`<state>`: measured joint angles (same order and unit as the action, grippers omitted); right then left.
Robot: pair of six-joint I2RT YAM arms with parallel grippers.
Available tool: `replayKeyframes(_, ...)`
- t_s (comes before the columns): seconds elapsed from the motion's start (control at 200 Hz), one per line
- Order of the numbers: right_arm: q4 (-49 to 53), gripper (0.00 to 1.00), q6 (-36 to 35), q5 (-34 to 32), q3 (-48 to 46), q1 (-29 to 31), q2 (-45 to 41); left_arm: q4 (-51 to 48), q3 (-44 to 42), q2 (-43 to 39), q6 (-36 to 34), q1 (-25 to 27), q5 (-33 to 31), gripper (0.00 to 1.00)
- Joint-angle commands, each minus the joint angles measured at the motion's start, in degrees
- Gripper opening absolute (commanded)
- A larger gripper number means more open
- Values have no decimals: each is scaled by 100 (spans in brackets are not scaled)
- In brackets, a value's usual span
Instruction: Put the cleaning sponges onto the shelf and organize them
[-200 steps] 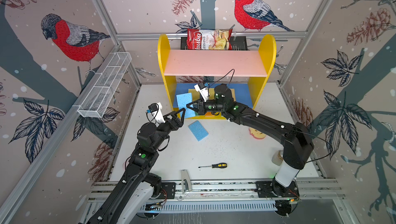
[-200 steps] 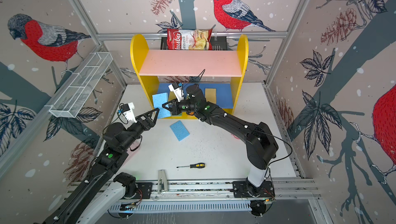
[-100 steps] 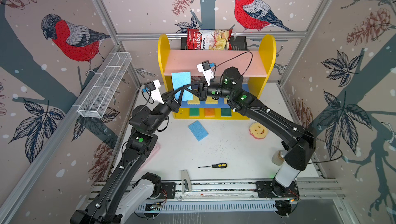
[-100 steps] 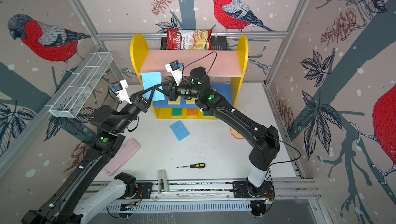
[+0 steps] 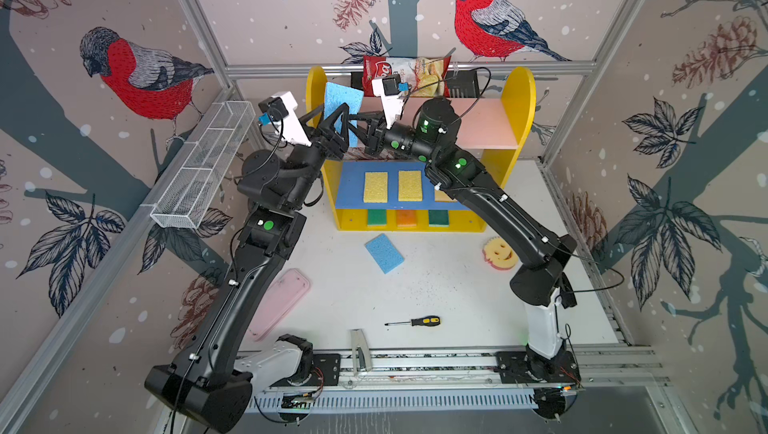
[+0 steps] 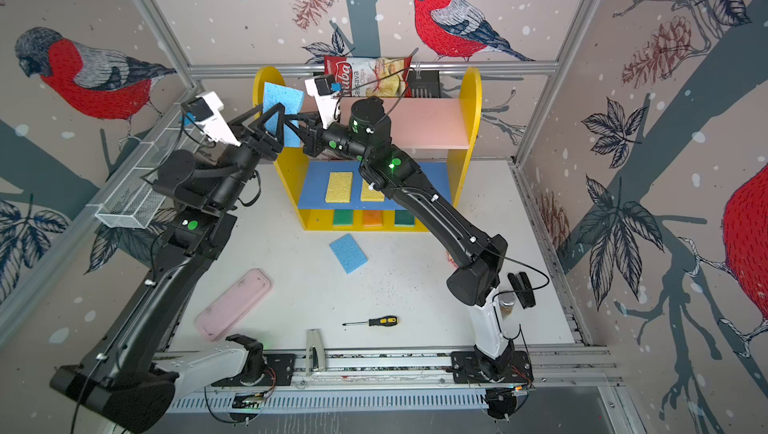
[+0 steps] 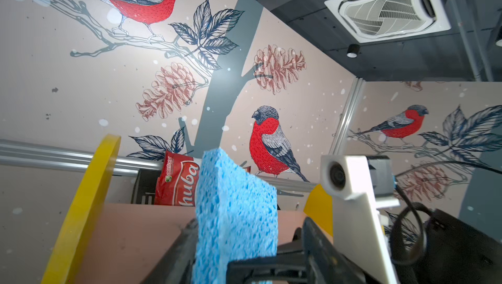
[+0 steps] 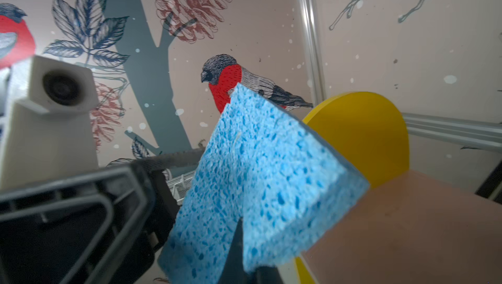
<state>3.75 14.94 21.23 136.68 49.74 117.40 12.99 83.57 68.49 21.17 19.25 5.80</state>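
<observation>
Looking down on a white table (image 5: 436,286) walled with bullfinch wallpaper (image 5: 490,16), we see the right pincer (image 5: 355,122) clamped on an upright blue sponge (image 5: 338,97) over the pink board (image 5: 486,124) of the shelf (image 5: 519,91); the left pincer (image 5: 332,112) straddles it, jaws apart. On the blue board (image 5: 351,187) lie yellow sponges (image 5: 375,187); on the base (image 5: 465,226), green sponges (image 5: 376,217) and an orange sponge (image 5: 406,217); a loose blue sponge (image 5: 384,252) lies on the table.

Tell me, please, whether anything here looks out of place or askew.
A blue sponge lies askew on the table, off the shelf. A screwdriver and a chips bag look out of place among sponges.
</observation>
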Motion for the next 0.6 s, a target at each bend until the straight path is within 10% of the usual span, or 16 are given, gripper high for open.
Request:
replayKeyframes(0.0,714,0,-326,-795,192,1,180,-306,608,342,-323,-4,-148,56)
replayKeyframes(0.595,714,0,-65,-848,437,-439,651,-870,841,776,-444,-4,-243,41)
